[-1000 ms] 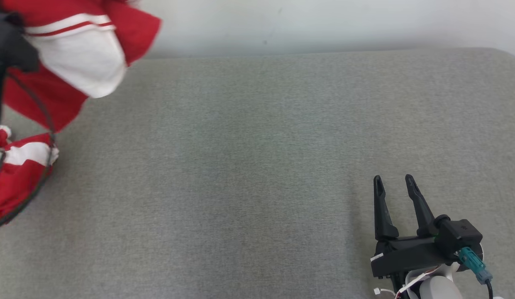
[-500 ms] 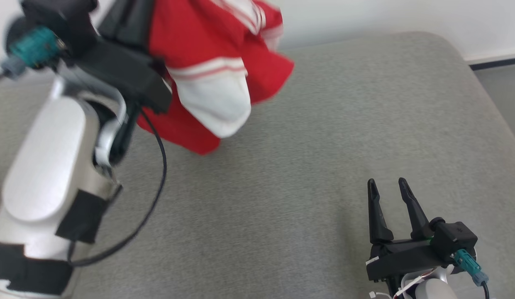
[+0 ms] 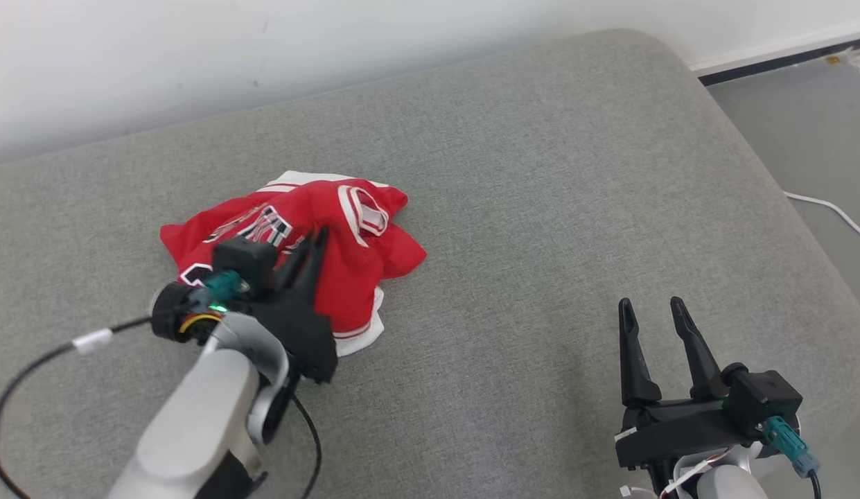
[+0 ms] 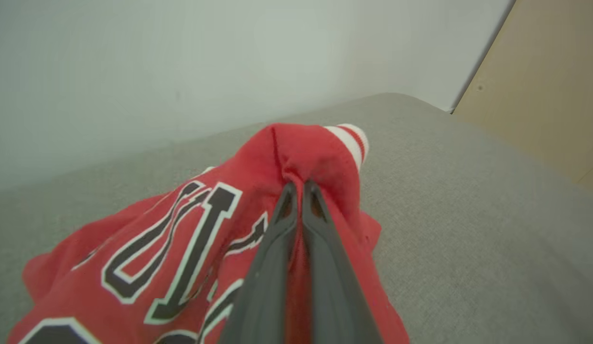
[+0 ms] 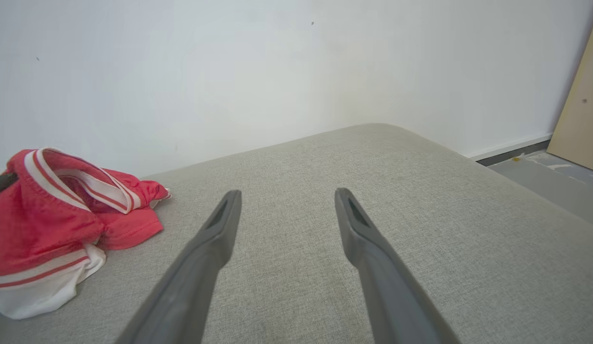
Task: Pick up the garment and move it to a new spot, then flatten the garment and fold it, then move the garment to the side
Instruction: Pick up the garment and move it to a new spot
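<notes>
**Wall** (image 3: 194, 55): white and plain, running behind the work surface.

**Cushion** (image 3: 540, 208): a grey, fabric-covered pad with a rounded far corner. It serves as the work surface, and most of it is bare, which leaves room to spread cloth out.

**Garment** (image 3: 360, 256): a red jersey with white trim and black-and-white lettering. It lies on the left part of the cushion in a crumpled heap, toward the wall, with one white hem spilling out at the near edge. It looks set down at its new spot, with flattening not yet begun.

**Left tool** (image 3: 319, 235): clenched on the garment. In the left wrist view its two fingers (image 4: 286, 210) are pressed together with a ridge of red cloth pinched between them at the top of the heap. That pinch is probably why the fold stands up as a peak.

**Right tool** (image 3: 651, 303): released, with the fingers spread and nothing between them. It sits low over bare cushion, well apart from the garment and to its right. It seems to be kept clear, ready to take a second edge.
</notes>
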Robot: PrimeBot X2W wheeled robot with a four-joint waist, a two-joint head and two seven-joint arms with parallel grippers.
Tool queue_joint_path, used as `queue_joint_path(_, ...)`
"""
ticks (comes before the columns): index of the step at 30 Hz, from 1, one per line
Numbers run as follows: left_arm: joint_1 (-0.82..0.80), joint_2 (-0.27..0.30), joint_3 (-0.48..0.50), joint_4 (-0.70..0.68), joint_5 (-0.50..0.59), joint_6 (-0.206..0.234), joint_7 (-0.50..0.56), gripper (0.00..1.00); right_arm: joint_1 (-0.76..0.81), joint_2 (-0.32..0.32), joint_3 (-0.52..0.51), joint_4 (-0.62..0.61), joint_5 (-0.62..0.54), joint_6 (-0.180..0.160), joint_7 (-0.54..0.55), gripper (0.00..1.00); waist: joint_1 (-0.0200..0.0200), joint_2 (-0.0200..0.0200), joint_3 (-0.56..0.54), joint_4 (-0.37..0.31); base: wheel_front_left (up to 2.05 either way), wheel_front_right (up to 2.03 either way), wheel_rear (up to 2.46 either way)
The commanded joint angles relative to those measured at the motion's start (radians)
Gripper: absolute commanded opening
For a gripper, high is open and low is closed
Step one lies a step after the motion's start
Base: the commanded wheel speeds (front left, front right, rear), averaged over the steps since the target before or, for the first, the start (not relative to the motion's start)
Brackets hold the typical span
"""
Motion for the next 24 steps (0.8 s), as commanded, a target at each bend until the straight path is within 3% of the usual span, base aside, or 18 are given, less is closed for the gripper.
queue_joint_path(1, 0.004, -0.006, -0.018, 0.019, 0.025, -0.007, -0.022, 0.47, -0.001, 0.003, 0.000, 0.001, -0.001, -0.002, -0.001, 1.00, -0.0001, 0.0000, -0.004, 0.012, 0.00, 0.00, 0.00)
queue_joint_path(2, 0.000, -0.012, -0.033, 0.030, 0.033, -0.010, -0.034, 1.00, -0.001, 0.003, -0.002, 0.001, -0.001, -0.002, -0.001, 1.00, -0.0001, 0.0000, -0.007, 0.020, 0.00, 0.00, 0.00)
queue_joint_path(10, -0.037, -0.046, -0.028, -0.026, 0.029, -0.017, -0.149, 1.00, 0.031, 0.003, -0.020, 0.002, -0.024, -0.002, -0.001, 1.00, -0.0001, 0.0000, -0.070, 0.113, 0.00, 0.00, 0.00)
queue_joint_path(24, 0.203, 0.090, 0.166, -0.263, 0.079, 0.083, -0.187, 1.00, 0.067, 0.003, -0.028, -0.012, -0.054, -0.002, -0.001, 1.00, -0.0001, 0.0000, -0.149, 0.269, 0.00, 0.00, 0.00)
